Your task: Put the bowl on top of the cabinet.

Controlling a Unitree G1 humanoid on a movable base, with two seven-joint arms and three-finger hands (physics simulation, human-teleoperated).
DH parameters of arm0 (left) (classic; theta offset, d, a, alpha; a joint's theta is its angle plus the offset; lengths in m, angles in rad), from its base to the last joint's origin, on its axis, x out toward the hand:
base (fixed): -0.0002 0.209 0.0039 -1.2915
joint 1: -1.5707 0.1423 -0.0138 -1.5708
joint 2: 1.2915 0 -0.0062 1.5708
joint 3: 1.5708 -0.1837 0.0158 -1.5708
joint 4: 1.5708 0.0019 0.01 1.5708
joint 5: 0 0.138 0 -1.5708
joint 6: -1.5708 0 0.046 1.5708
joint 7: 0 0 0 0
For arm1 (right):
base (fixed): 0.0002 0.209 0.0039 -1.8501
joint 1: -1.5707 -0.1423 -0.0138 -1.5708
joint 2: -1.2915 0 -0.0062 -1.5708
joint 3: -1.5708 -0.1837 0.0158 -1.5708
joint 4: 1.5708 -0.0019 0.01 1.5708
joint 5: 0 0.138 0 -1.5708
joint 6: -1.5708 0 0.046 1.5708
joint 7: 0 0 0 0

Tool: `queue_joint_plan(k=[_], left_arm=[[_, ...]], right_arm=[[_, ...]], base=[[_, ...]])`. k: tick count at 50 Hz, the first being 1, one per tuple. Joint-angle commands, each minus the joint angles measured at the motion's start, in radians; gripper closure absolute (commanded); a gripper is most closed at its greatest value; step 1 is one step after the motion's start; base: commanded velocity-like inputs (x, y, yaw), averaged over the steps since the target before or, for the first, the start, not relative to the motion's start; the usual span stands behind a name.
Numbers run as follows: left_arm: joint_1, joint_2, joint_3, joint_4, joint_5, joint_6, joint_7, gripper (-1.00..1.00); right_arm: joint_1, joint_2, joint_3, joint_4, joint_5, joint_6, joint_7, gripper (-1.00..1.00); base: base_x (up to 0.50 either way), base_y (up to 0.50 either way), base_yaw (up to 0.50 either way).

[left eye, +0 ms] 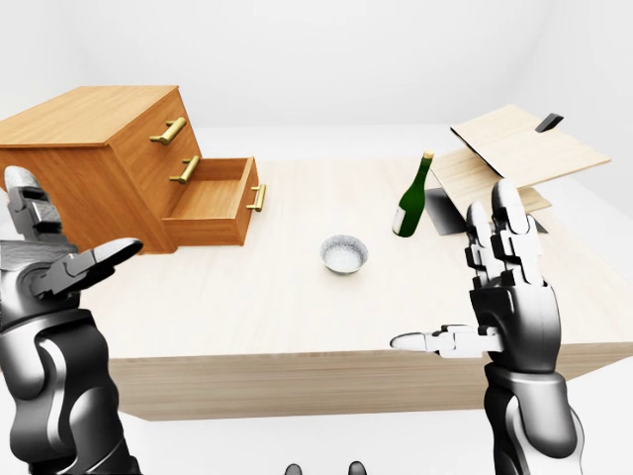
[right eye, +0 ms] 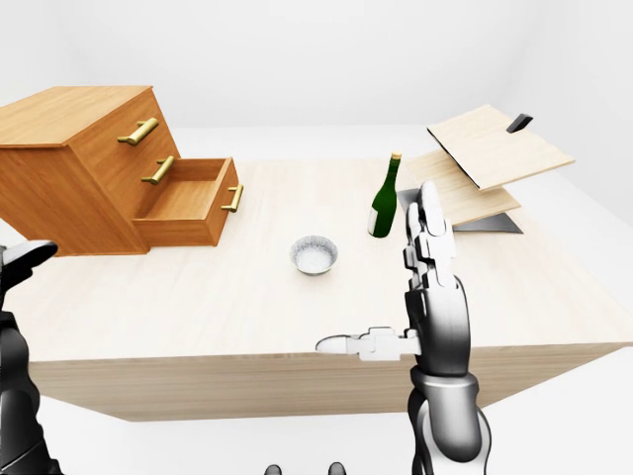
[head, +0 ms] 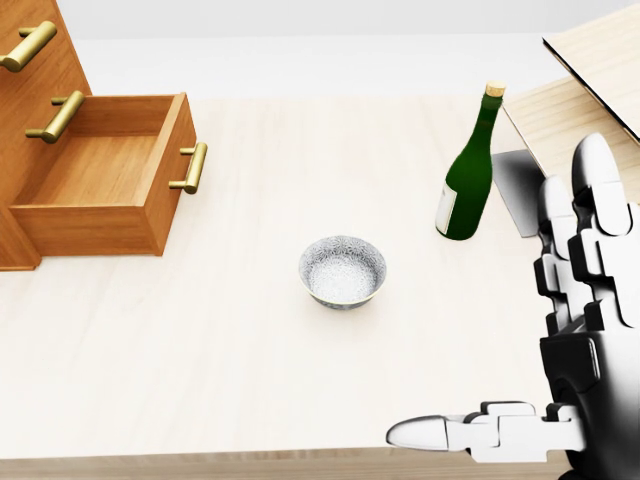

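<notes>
Two hands are spread open, holding nothing: the left hand [left eye: 45,267] is raised at the left edge of the left-eye view, the right hand [head: 575,350] low at the head view's right. The bowl [head: 342,271] sits upright mid-table [head: 250,380], apart from both. A green bottle [head: 468,175] stands to its upper right. The cabinet [left eye: 99,163] stands at left, its bottom drawer [head: 100,190] pulled open. Wooden boards [left eye: 524,148] lie right of the bottle.
</notes>
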Motion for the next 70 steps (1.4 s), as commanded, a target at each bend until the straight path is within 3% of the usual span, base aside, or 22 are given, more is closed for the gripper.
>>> queue_joint_plan(k=[1,10,24,43,51,70], left_arm=[[-0.052,0.119,0.102,0.071,-0.156,0.000,0.111,-1.00],[-0.050,0.225,0.212,0.066,-0.334,0.000,0.213,-1.00],[-0.027,0.273,0.256,0.043,-0.436,0.000,0.271,-1.00],[-0.006,0.298,0.288,0.011,-0.506,0.000,0.307,-1.00],[-0.003,0.298,0.292,0.002,-0.516,0.000,0.309,-1.00],[0.006,0.302,0.305,-0.010,-0.529,0.000,0.308,-1.00]], right_arm=[[0.001,-0.001,0.010,-0.010,0.000,0.000,-0.002,-1.00],[-0.001,-0.002,0.011,-0.014,0.002,0.000,-0.003,-1.00],[0.003,-0.001,0.009,-0.010,0.007,0.000,-0.004,-1.00],[-0.002,-0.002,0.012,0.000,0.009,0.000,-0.008,-1.00],[0.005,-0.027,0.056,0.010,-0.090,0.000,0.013,-1.00],[0.005,-0.018,0.065,0.022,-0.109,0.000,0.027,-1.00]], base=[[0.00,0.00,0.00],[0.00,0.00,0.00],[0.00,0.00,0.00],[0.00,0.00,0.00],[0.00,0.00,0.00],[0.00,0.48,0.00]])
